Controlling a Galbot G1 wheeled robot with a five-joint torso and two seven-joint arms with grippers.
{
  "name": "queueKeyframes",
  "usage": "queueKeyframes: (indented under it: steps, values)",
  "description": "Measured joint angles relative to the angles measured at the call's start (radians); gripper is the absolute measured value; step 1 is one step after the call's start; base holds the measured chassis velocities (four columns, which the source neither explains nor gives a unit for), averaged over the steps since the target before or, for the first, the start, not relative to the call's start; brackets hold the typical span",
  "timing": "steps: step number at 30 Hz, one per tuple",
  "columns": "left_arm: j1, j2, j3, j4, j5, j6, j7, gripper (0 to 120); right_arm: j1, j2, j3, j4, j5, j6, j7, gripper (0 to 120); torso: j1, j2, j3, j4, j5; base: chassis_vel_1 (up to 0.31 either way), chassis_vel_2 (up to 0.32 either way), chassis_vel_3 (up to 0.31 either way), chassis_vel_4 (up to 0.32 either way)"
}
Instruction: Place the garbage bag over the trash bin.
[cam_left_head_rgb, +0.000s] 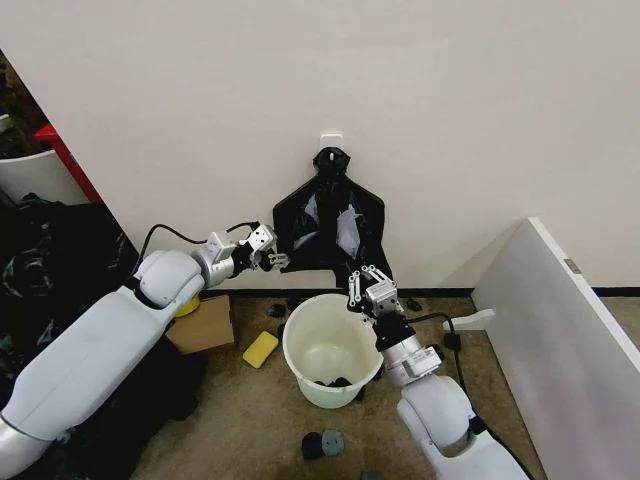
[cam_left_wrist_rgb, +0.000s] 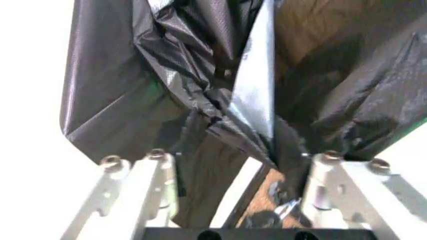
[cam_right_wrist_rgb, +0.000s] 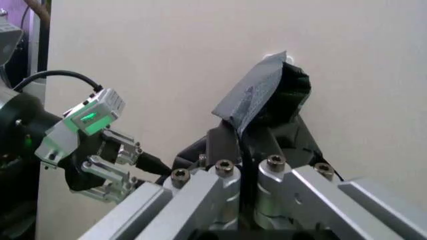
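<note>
1. Hanging flat against the wall (cam_left_head_rgb: 450, 90) from a white hook (cam_left_head_rgb: 332, 135): the garbage bag (cam_left_head_rgb: 300, 235), glossy black, knotted at the top, flaring wider toward its lower edge.
2. Standing on the floor just below that edge: the trash bin (cam_left_head_rgb: 300, 345), cream-white, with something small and dark lying in its bottom.
3. Reaching in at the bag's lower left corner: the left gripper (cam_left_head_rgb: 274, 257), fingers (cam_left_wrist_rgb: 157, 175) partly open, plastic bunched between them.
4. Raised above the bin's far rim: the right gripper (cam_left_head_rgb: 368, 285), fingers (cam_right_wrist_rgb: 220, 187) pressed together, pinching a fold at the bag's lower right.
</note>
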Motion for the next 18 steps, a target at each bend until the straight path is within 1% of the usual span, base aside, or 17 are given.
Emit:
queueKeyframes:
  steps: [3, 5, 6, 7, 10, 11, 13, 14, 16, 18]
  values:
    - [0.03, -0.018, -0.014, -0.001, -0.056, -0.033, -0.046, 23, 0.005, -0.006, 0.0, -0.006, 0.006, 0.002, 0.001, 0, 0.0, 0.0, 0.0, 0.0001, 0.0, 0.0, 0.0, 0.0, 0.0]
    - [0.074, -0.042, -0.044, -0.01, -0.128, -0.076, -0.118, 15, 0.006, -0.011, 0.002, -0.006, 0.019, 0.004, 0.004, 0, 0.0, 0.0, 0.0, -0.0002, 0.0001, 0.0, 0.0, 0.0, 0.0]
    - [0.097, -0.053, -0.058, -0.016, -0.155, -0.094, -0.151, 11, 0.005, -0.013, 0.001, -0.006, 0.028, 0.005, 0.01, 0, 0.0, 0.0, 0.0, -0.0002, 0.0001, 0.0, 0.0, 0.0, 0.0]
    - [0.097, -0.053, -0.058, -0.016, -0.155, -0.094, -0.151, 11, 0.005, -0.013, 0.001, -0.006, 0.028, 0.005, 0.01, 0, 0.0, 0.0, 0.0, -0.0002, 0.0001, 0.0, 0.0, 0.0, 0.0]
    - [0.169, -0.084, -0.086, -0.041, -0.219, -0.149, -0.244, 0, -0.003, -0.024, -0.012, -0.001, 0.054, 0.005, 0.04, 0, 0.0, 0.0, 0.0, 0.0001, 0.0001, 0.0, 0.0, 0.0, 0.0]
    - [0.213, -0.105, -0.1, -0.056, -0.237, -0.18, -0.287, 0, -0.011, -0.034, -0.02, 0.005, 0.069, 0.003, 0.063, 0, 0.0, 0.0, 0.0, 0.0002, 0.0001, 0.0, 0.0, 0.0, 0.0]
    - [0.277, -0.143, -0.12, -0.079, -0.246, -0.235, -0.339, 0, -0.026, -0.049, -0.028, 0.014, 0.081, 0.002, 0.096, 0, 0.0, 0.0, 0.0, 0.0, -0.0002, 0.0, 0.0, 0.0, 0.0]
    - [0.277, -0.143, -0.12, -0.079, -0.246, -0.235, -0.339, 0, -0.026, -0.049, -0.028, 0.014, 0.081, 0.002, 0.096, 0, 0.0, 0.0, 0.0, 0.0, -0.0002, 0.0, 0.0, 0.0, 0.0]
    - [0.345, -0.186, -0.132, -0.106, -0.246, -0.291, -0.396, 0, -0.047, -0.063, -0.034, 0.024, 0.082, 0.003, 0.128, 0, 0.0, 0.0, 0.0, 0.0, 0.0002, 0.0, 0.0, 0.0, 0.0]
    - [0.403, -0.228, -0.139, -0.134, -0.245, -0.324, -0.438, 0, -0.068, -0.074, -0.05, 0.038, 0.081, 0.004, 0.163, 0, 0.0, 0.0, 0.0, 0.0, 0.0, 0.0, 0.0, 0.0, 0.0]
